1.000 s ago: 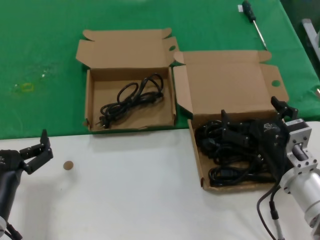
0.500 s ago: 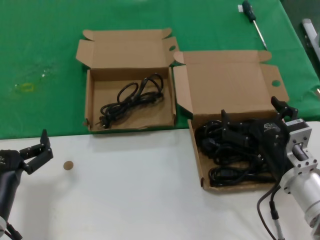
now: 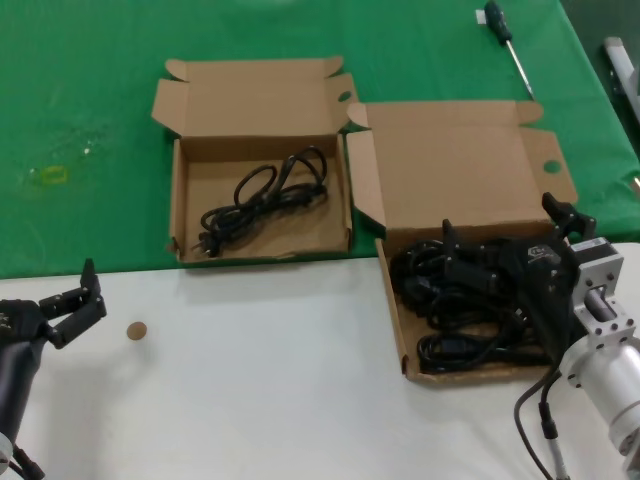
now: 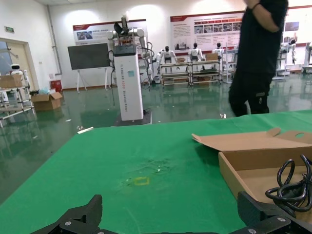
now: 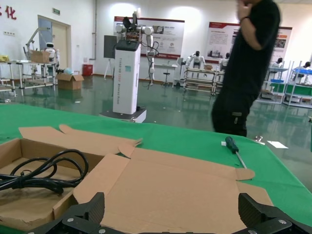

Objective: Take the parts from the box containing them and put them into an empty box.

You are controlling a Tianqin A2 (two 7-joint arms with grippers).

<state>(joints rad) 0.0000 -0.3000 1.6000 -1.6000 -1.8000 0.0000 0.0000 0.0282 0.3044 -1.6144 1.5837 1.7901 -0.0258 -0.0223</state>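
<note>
Head view is showing tangled black cords (image 3: 455, 305) filling the larger box (image 3: 392, 300) near the desk's right edge, partly hidden under the spread right hand (image 3: 505, 235).

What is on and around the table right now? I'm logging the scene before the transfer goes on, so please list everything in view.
Smaller box: one, brown cardboard, lid open, on the green cloth, robot's left.
Cord in smaller box: one, black, coiled, on that box's floor.
Larger box: one, brown cardboard, holed flap lid folded back, robot's right, straddling cloth and white table.
Cords in larger box: a black tangle, number unclear.
Screwdriver: one, green handle, far right on the cloth.
Small disc: one, brown, on the white table near the left gripper.
Person: one, black clothes, standing beyond the table.
Left gripper: open, over the white table at the left edge.
Right gripper: open, over the larger box's cords.
</note>
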